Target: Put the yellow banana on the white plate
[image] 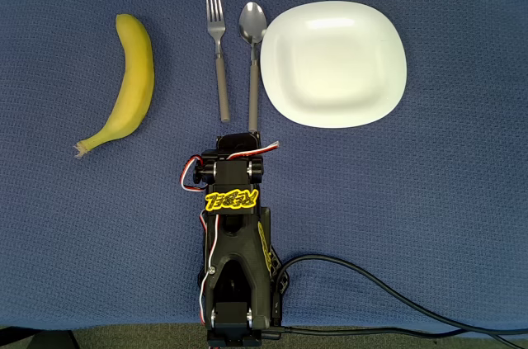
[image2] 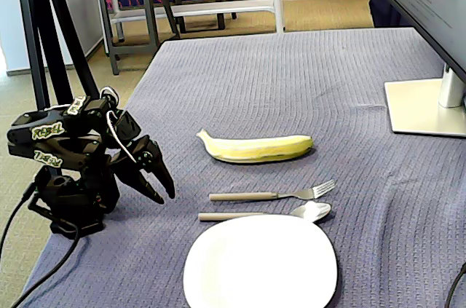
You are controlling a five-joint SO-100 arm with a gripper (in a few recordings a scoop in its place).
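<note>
The yellow banana (image: 132,77) (image2: 255,148) lies on the blue cloth, far left in the overhead view, its frayed stem toward the arm. The white plate (image: 334,63) (image2: 260,264) sits at the upper right of the overhead view, and nothing lies on it. My gripper (image2: 164,196) hangs folded down in front of the black arm, low over the cloth, well short of the banana and the plate. Its two dark fingers (image2: 154,170) stand a little apart with nothing between them. In the overhead view the wrist (image: 237,155) covers the fingers.
A fork (image: 218,52) (image2: 273,194) and a spoon (image: 252,56) (image2: 266,213) lie side by side between banana and plate, handles toward the arm. A monitor foot (image2: 426,108) stands at the table's far side in the fixed view. Cables (image: 396,299) trail from the arm's base.
</note>
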